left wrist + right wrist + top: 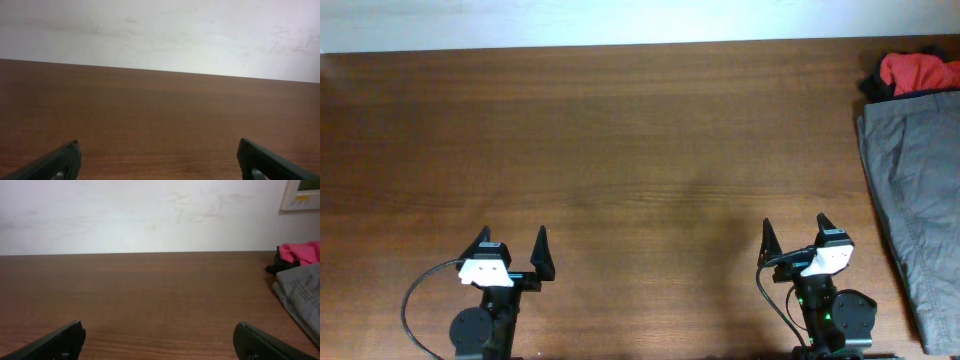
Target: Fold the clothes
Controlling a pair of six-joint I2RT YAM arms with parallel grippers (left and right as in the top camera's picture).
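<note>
A mid-grey garment (pixel 917 190) lies wrinkled along the table's right edge; it also shows at the right of the right wrist view (pixel 302 297). Behind it a red garment (pixel 917 70) sits on a dark navy piece (pixel 876 88), seen too in the right wrist view as red (pixel 301 251) over dark (pixel 276 266). My left gripper (pixel 512 240) is open and empty near the front left; its fingers frame the left wrist view (pixel 159 150). My right gripper (pixel 794 228) is open and empty near the front right (pixel 159 330), left of the grey garment.
The brown wooden table (pixel 620 140) ends at a white wall (pixel 160 30) at the back. A beige wall panel (pixel 302 194) hangs at the upper right of the right wrist view. Cables run from both arm bases at the front edge.
</note>
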